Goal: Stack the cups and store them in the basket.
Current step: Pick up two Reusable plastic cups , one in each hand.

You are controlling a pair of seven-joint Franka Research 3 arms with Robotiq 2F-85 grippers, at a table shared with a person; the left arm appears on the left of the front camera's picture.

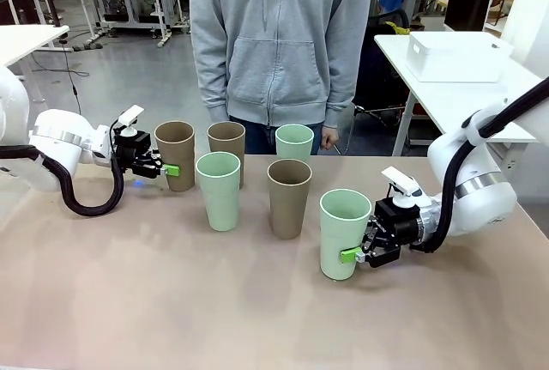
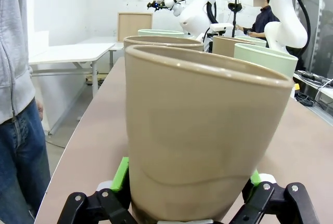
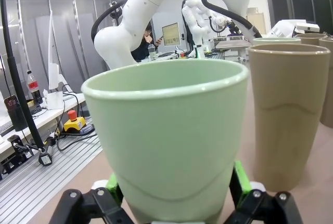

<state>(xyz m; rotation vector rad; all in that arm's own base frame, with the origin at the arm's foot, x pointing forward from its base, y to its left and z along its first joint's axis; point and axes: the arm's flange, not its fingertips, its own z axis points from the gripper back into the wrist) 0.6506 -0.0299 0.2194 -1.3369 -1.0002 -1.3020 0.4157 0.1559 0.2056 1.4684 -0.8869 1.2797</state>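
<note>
Front view puts a tall pale green cup [image 1: 345, 233], dull and with no handle, closest to us. It stands on the brown counter [image 1: 129, 301]. The right tool [image 1: 350, 255] is closing on its low part, with a green pad on each side.

A bit farther back stand a second pale green cup [image 1: 219, 190] and a tall tan brown cup [image 1: 289, 198]. They are near each other but apart, and nothing holds them. Farther back on the left, the left tool [image 1: 171, 170] is closing on the low part of another tan brown cup [image 1: 175, 155]. Just beside it is a third tan cup [image 1: 226, 148], and the last green cup [image 1: 294, 141] stands at the back.

I think the job is only starting. Two cups are being grabbed, but no cup sits inside another. None is in the big white plastic basket [image 1: 455, 57], which sits far off on a white counter [image 1: 446, 100] at the back right.

I cannot see into the basket. Both wrist views cut off the cup bottoms.
</note>
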